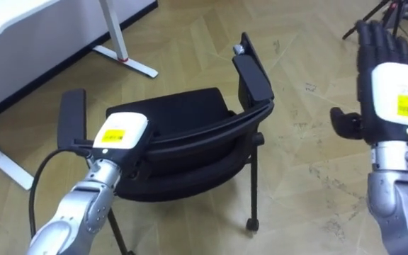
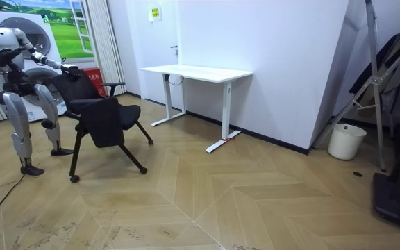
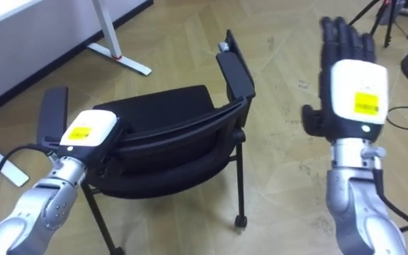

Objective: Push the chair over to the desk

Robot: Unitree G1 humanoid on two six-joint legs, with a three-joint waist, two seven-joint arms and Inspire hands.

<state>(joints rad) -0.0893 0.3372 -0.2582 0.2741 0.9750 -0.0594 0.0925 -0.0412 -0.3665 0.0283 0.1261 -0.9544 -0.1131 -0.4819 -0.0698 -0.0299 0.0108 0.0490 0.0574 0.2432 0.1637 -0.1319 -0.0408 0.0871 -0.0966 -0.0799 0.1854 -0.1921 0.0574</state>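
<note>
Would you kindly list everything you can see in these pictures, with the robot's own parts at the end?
chair: one, black, on castors, right in front of the robot.
desk: one, white, against the white wall beyond the chair.
bucket: one, white, on the floor by the wall at the room view's right.
stand: one, grey metal, beside the bucket.
picture: one, green landscape, on the wall behind the robot.
floor: one, light brown wood pattern, under everything.
left hand: one, white-backed, resting on top of the chair's backrest.
right hand: one, dark fingers straight, raised to the right of the chair, touching nothing.
</note>
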